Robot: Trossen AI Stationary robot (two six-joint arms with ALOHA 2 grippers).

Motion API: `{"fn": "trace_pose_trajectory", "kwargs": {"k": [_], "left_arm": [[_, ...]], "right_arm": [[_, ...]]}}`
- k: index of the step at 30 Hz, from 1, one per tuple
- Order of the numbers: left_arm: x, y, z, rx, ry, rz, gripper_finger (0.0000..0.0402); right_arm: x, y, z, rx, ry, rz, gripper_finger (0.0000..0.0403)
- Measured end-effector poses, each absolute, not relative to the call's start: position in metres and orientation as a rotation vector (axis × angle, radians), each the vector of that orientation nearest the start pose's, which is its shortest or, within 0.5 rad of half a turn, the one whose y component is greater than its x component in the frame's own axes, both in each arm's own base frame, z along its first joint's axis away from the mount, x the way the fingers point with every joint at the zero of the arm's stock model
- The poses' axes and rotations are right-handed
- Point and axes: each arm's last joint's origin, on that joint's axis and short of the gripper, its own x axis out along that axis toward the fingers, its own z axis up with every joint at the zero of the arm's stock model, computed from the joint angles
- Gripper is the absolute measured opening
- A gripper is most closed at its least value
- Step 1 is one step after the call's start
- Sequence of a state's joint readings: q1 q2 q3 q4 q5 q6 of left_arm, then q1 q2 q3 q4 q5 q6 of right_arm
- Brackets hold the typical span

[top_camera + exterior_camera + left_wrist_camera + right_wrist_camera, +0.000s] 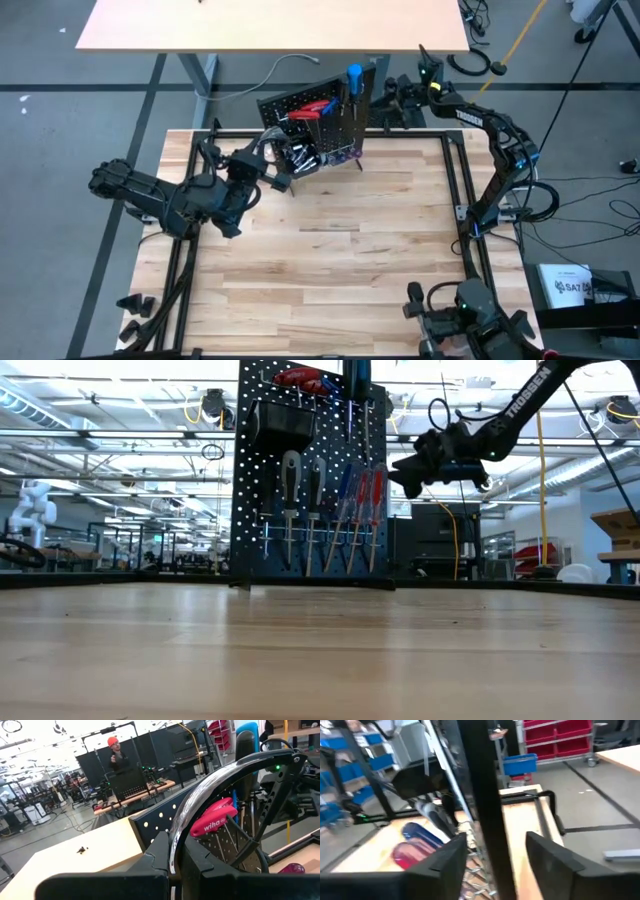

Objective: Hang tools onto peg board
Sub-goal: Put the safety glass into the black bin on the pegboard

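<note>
Right gripper (495, 855): fingers stand apart, straddling the dark upright edge of the peg board (310, 480), grasping nothing. It sits at the board's far right side, raised above the tabletop (330, 270).

Left gripper (272, 172): fingers clenched, a thin, curved black item between them; it sits close against the board's left side.

The tools (345, 510) hang in a row on the board's front: screwdrivers with black, blue and red handles. Red-handled hex keys (212, 822) rest at the top.

Assessment: the tools appear light, rigid and smooth-shanked. Hold is best taken on the thick handles; slender metal shafts risk slipping. The board itself looks light enough to tip if pushed.
</note>
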State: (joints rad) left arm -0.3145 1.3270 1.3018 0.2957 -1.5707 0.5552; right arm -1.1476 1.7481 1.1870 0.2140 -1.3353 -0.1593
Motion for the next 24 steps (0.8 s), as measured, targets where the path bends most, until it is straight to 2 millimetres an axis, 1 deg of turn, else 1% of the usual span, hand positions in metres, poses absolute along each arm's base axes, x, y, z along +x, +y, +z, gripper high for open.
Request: {"fn": "trace_pose_trajectory", "kwargs": {"k": [2, 4, 8, 12, 18, 20, 24], "left_arm": [[0.264, -0.055, 0.432, 0.246, 0.178, 1.247, 0.0016], [0.264, -0.055, 0.432, 0.246, 0.178, 1.247, 0.0016], [0.264, -0.054, 0.432, 0.245, 0.179, 1.252, 0.0016], [0.264, -0.053, 0.432, 0.245, 0.18, 1.256, 0.0016], [0.264, -0.052, 0.432, 0.244, 0.18, 1.26, 0.0016], [0.264, -0.052, 0.432, 0.244, 0.18, 1.261, 0.0016], [0.264, -0.052, 0.432, 0.244, 0.18, 1.26, 0.0016]], "right_arm": [[0.18, -0.332, 0.258, 0.155, 0.103, 0.164, 0.0218], [0.179, -0.332, 0.258, 0.156, 0.101, 0.171, 0.0246], [0.184, -0.327, 0.259, 0.116, 0.073, 0.28, 0.0277], [0.19, -0.324, 0.259, 0.051, 0.062, 0.301, 0.0282], [0.207, -0.317, 0.266, -0.064, 0.044, 0.296, 0.0283], [0.21, -0.315, 0.267, -0.066, 0.04, 0.306, 0.0283], [0.211, -0.314, 0.264, 0.0, 0.056, 0.314, 0.0283]]}}
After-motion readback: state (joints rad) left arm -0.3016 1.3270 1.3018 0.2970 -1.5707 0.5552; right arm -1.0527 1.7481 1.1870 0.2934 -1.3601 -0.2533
